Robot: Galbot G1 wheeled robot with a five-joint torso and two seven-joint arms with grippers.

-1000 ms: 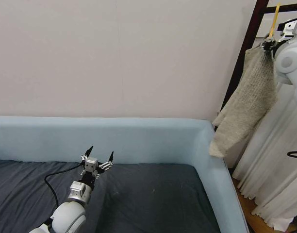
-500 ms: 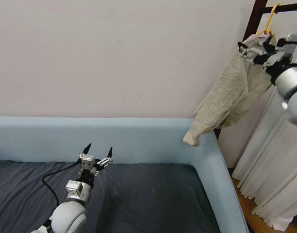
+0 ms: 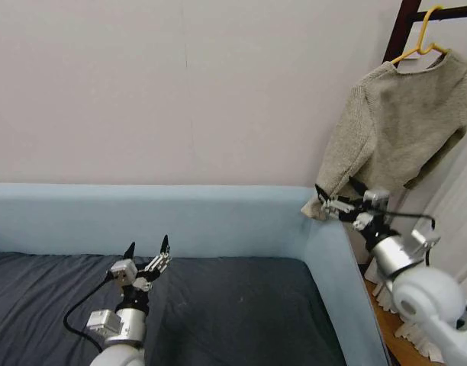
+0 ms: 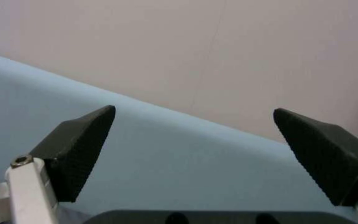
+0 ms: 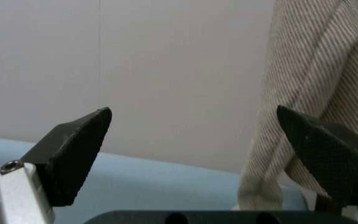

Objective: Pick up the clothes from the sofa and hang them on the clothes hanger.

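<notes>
Since a second ago the right gripper (image 3: 337, 195) has let go of the beige knitted sweater (image 3: 401, 122) and dropped from hanger height to the low end of the sleeve, by the corner of the light blue sofa (image 3: 180, 217). In the head view the sweater now hangs spread out on the yellow hanger (image 3: 421, 43), which is hooked on the dark brown wooden rack (image 3: 394, 34) at upper right, with a white curtain (image 3: 456, 217) beside it. The right claw is spread apart and holds nothing, its tips just beside the cuff. The left gripper (image 3: 147, 248) hovers over the sofa's dark grey seat cushion (image 3: 241, 313), prongs apart and empty.

From the left wrist, the left gripper (image 4: 195, 140) shows two black fingers (image 4: 79, 149) wide apart, with the sofa's pale blue backrest (image 4: 166, 158) and bare wall beyond.

From the right wrist, the right gripper (image 5: 195, 140) is likewise spread. The sweater's ribbed sleeve (image 5: 303, 93) hangs behind one finger (image 5: 325, 154), and contact cannot be told.
</notes>
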